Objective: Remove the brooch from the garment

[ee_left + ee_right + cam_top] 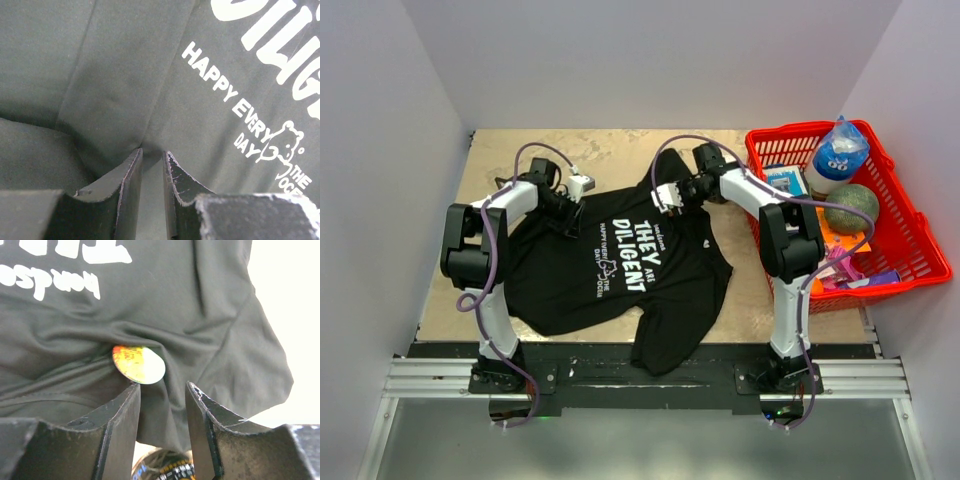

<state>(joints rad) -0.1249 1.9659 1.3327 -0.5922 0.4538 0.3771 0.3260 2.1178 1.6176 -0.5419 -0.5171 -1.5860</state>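
Looks like a small, shiny, round brooch [139, 364], pinned on the far right part of the black garment [570, 280]. Sits half tucked under a fold, just past the tips of the right gripper [162, 386]. Seems hard, thin, light and slippery, so best pinched by the rim, not the flat face. Soft, floppy cloth all around, likely to lift along, so needs holding down. Nips a fold of cloth with the left gripper [152, 152], nearly closed. Stands partly apart at the right gripper, cloth in the gap; cannot tell if squeezing.

Matt cloth garment [560, 270], glossy plastic basket [910, 280], wood-grain table [620, 150].
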